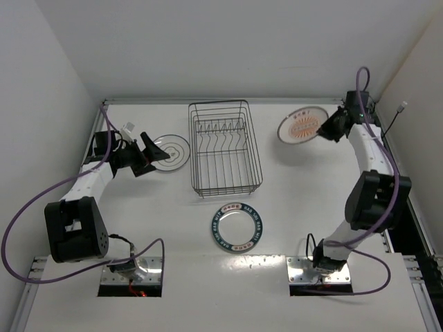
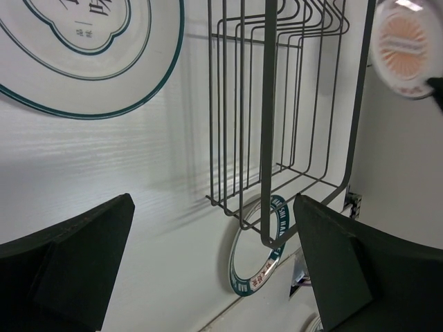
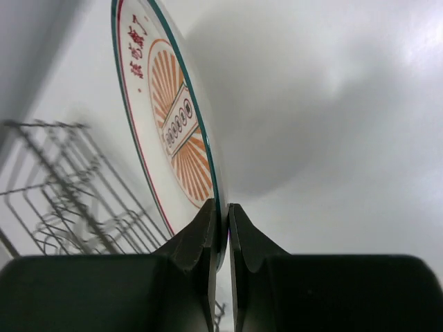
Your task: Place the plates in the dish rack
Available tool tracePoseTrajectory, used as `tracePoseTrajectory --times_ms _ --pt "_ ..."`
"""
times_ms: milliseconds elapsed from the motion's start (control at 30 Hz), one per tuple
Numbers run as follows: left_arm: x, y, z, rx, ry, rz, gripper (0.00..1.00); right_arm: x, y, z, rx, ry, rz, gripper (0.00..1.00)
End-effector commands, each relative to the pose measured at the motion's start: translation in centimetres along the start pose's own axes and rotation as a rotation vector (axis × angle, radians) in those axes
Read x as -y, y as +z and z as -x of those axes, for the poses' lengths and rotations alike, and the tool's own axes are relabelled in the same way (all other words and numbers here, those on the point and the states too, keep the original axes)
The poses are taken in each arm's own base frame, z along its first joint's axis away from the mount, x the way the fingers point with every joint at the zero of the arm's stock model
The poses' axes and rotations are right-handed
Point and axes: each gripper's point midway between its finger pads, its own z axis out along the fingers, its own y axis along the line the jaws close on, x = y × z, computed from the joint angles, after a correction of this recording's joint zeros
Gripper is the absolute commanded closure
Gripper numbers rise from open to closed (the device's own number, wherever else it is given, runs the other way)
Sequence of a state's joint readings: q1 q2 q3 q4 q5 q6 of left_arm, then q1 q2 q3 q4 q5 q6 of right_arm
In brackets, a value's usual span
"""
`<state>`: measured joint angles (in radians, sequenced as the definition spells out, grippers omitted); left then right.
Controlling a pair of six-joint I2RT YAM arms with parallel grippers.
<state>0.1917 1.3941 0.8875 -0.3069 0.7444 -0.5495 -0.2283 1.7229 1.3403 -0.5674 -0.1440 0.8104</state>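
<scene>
The dark wire dish rack (image 1: 225, 146) stands at the middle back with nothing in it. My right gripper (image 1: 325, 126) is shut on the rim of the orange-centred plate (image 1: 301, 124) and holds it above the table, right of the rack; the right wrist view shows the plate (image 3: 176, 131) on edge between the fingers. My left gripper (image 1: 151, 153) is open over the left edge of the thin-ringed plate (image 1: 170, 152), which lies flat left of the rack. The lettered-rim plate (image 1: 237, 227) lies flat in front of the rack. The left wrist view shows the rack (image 2: 291, 104) and the lettered plate (image 2: 259, 252).
White walls close in the table on the left, back and right. The arm bases (image 1: 131, 266) sit at the near edge. Purple cables (image 1: 28, 207) loop beside the left arm.
</scene>
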Motion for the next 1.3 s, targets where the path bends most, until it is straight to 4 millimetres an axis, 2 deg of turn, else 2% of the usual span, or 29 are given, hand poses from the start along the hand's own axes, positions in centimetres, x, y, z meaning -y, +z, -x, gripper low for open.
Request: tracePoseTrajectory --times_ms 0,33,67,167,200,233,300,333,367,400,433,467,700,867,1000,1067,1100,1133,1167,1200,1233,1267 --pt "0.8 -0.7 1.2 0.033 0.054 -0.019 0.0 -7.0 -7.8 5.8 0.309 -0.162 0.077 1.0" --pt "0.8 -0.7 1.2 0.033 0.055 -0.019 0.0 -8.5 -9.4 6.7 0.357 -0.202 0.082 1.0" --pt "0.8 -0.7 1.0 0.027 0.048 -0.016 0.0 -10.5 -10.5 6.0 0.382 -0.25 0.101 1.0" --pt "0.8 -0.7 1.0 0.027 0.048 -0.016 0.0 -13.5 -12.6 6.3 0.461 -0.34 0.096 1.0" --pt "0.8 -0.7 1.0 0.027 0.048 -0.016 0.0 -14.7 -11.8 5.2 0.453 -0.385 0.078 1.0" --pt "0.8 -0.7 1.0 0.027 0.048 -0.016 0.0 -15.4 -12.5 5.4 0.479 -0.424 0.047 1.0" --pt "0.5 -0.5 1.0 0.021 0.051 -0.013 0.0 -17.6 -12.3 3.4 0.484 -0.505 0.044 1.0" --pt "0.5 -0.5 1.0 0.021 0.051 -0.013 0.0 -18.0 -12.0 2.6 0.489 -0.541 0.026 1.0" --pt "0.3 -0.4 0.9 0.015 0.045 -0.01 0.0 -18.5 -12.5 2.6 0.539 -0.581 -0.005 1.0" --pt "0.3 -0.4 0.9 0.015 0.045 -0.01 0.0 -20.0 -12.9 1.1 0.555 -0.622 0.017 1.0" --pt "0.3 -0.4 0.7 0.009 0.039 -0.007 0.0 -20.7 -12.9 0.8 0.571 -0.642 0.007 1.0" --pt "0.3 -0.4 0.7 0.009 0.039 -0.007 0.0 -20.7 -11.9 -0.3 0.564 -0.679 -0.044 1.0" --pt "0.4 -0.5 0.9 0.009 0.048 -0.007 0.0 -21.3 -9.3 -2.1 0.584 -0.74 -0.141 1.0" --pt "0.1 -0.5 0.8 0.007 0.051 0.004 0.0 -21.4 -7.2 -4.1 0.568 -0.792 -0.213 1.0" --pt "0.1 -0.5 0.8 0.007 0.051 0.004 0.0 -22.1 -6.0 -5.2 0.555 -0.823 -0.212 1.0" --pt "0.1 -0.5 0.8 0.007 0.051 0.004 0.0 -23.2 -6.0 -6.2 0.552 -0.849 -0.195 1.0" --pt "0.1 -0.5 0.8 0.007 0.051 0.004 0.0 -23.0 -4.9 -6.4 0.542 -0.862 -0.22 1.0" --pt "0.1 -0.5 0.8 0.007 0.051 0.004 0.0 -23.4 -4.5 -7.8 0.52 -0.896 -0.221 1.0" --pt "-0.1 -0.3 0.7 0.001 0.044 0.007 0.0 -24.1 -4.7 -7.8 0.533 -0.895 -0.22 1.0" --pt "-0.1 -0.3 0.7 0.001 0.044 0.007 0.0 -24.1 -4.3 -7.8 0.532 -0.902 -0.239 1.0" --pt "0.1 -0.3 0.6 -0.003 0.044 -0.002 0.0 -23.7 -2.8 -9.2 0.498 -0.935 -0.263 1.0" --pt "0.1 -0.3 0.6 -0.003 0.044 -0.002 0.0 -24.3 -3.0 -9.7 0.507 -0.941 -0.258 1.0"
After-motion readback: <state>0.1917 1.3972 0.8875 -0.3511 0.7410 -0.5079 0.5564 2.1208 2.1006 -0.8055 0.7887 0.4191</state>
